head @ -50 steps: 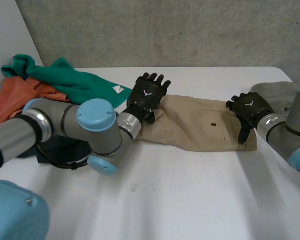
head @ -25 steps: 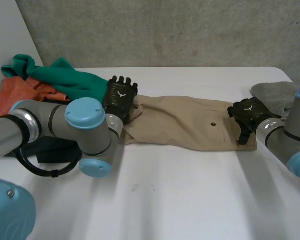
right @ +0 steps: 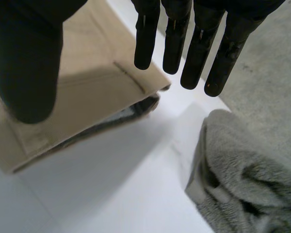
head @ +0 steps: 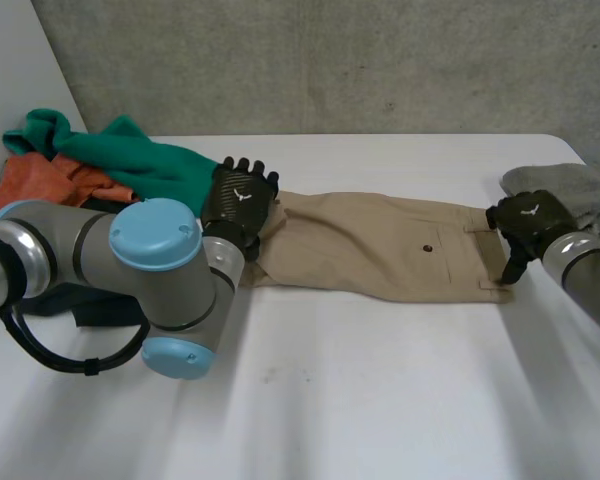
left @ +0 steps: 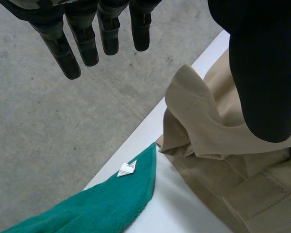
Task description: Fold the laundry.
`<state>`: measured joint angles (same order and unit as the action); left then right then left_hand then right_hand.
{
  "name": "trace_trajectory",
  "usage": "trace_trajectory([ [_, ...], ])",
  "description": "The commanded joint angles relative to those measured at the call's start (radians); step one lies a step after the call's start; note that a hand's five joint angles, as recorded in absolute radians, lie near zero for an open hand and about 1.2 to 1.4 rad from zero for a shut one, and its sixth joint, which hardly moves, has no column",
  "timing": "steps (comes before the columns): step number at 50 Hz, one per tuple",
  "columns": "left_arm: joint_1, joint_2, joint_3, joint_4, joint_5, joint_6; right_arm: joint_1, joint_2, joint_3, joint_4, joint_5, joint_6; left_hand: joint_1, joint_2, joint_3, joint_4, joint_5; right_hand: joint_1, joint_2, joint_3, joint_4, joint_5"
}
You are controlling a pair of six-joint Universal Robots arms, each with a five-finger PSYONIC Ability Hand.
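Both hands have slid outward along the khaki trousers [head: 380,250], stretched flat mid-table: left hand [head: 240,200] at their 9 o'clock end, right hand [head: 525,222] at 3 o'clock, fingers straight and released. Wrist views add a white tag [left: 127,169] on the green towel [left: 102,204], and a grey fleece [right: 247,174].

The trousers [head: 380,255] are plain tan (one small dark button [head: 426,246]). The towel [head: 145,160] is teal-green with a white tag [left: 127,168], the cloth [head: 35,190] orange, the fleece [head: 560,185] grey, and the desk [head: 380,400] white. The left robot hand [head: 238,200] and right robot hand [head: 528,220] are black.
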<state>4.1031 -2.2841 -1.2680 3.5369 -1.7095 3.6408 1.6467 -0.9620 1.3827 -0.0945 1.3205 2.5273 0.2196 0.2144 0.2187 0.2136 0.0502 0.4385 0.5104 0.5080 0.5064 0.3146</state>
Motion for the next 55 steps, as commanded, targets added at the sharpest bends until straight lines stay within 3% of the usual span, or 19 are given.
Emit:
trace_trajectory([
  [1,-0.001,0.066,-0.048,-0.003,-0.016,-0.031,-0.028,-0.104,0.058,0.099,-0.124,0.083,-0.030,-0.024,-0.029,-0.024,-0.035,0.163,0.091,0.094,0.095,0.113],
  [7,-0.003,0.106,-0.086,-0.003,-0.015,-0.086,-0.053,-0.096,0.091,0.118,-0.182,0.080,-0.027,-0.021,-0.026,-0.021,-0.032,0.219,0.147,0.149,0.151,0.168],
  [24,-0.004,0.115,-0.106,-0.003,-0.015,-0.099,-0.067,0.063,0.022,0.056,-0.175,0.034,-0.030,-0.024,-0.029,-0.024,-0.035,0.377,0.305,0.308,0.309,0.327],
  [26,-0.004,0.115,-0.106,-0.003,-0.015,-0.099,-0.067,0.066,0.021,0.044,-0.175,0.034,-0.030,-0.024,-0.029,-0.024,-0.035,0.579,0.507,0.509,0.511,0.528],
  [27,-0.003,0.115,-0.108,-0.003,-0.015,-0.099,-0.068,0.066,0.021,0.032,-0.173,0.034,-0.030,-0.024,-0.029,-0.024,-0.035,0.932,0.860,0.862,0.864,0.881],
  [28,-0.004,0.115,-0.108,-0.003,-0.015,-0.099,-0.068,0.066,0.021,0.027,-0.172,0.034,-0.030,-0.024,-0.029,-0.024,-0.035,0.958,0.886,0.888,0.890,0.907],
  [38,-0.004,0.156,-0.134,-0.004,-0.013,-0.099,-0.145,-0.052,0.070,0.016,-0.147,0.004,-0.033,-0.027,-0.032,-0.027,-0.038,0.958,0.886,0.888,0.890,0.907],
  [47,0.000,0.207,-0.183,-0.004,-0.013,-0.103,-0.228,-0.145,0.093,0.015,-0.153,-0.298,-0.033,-0.027,-0.032,-0.027,-0.038,0.958,0.886,0.888,0.890,0.907],
  [52,0.002,0.238,-0.218,-0.004,-0.013,-0.116,-0.153,-0.161,0.067,0.004,-0.185,-0.364,-0.033,-0.027,-0.032,-0.027,-0.038,0.958,0.886,0.888,0.890,0.907],
  [55,0.003,0.248,-0.231,-0.004,-0.013,-0.123,-0.041,-0.169,0.022,-0.013,-0.266,-0.367,-0.033,-0.027,-0.032,-0.027,-0.038,0.958,0.886,0.888,0.890,0.907],
])
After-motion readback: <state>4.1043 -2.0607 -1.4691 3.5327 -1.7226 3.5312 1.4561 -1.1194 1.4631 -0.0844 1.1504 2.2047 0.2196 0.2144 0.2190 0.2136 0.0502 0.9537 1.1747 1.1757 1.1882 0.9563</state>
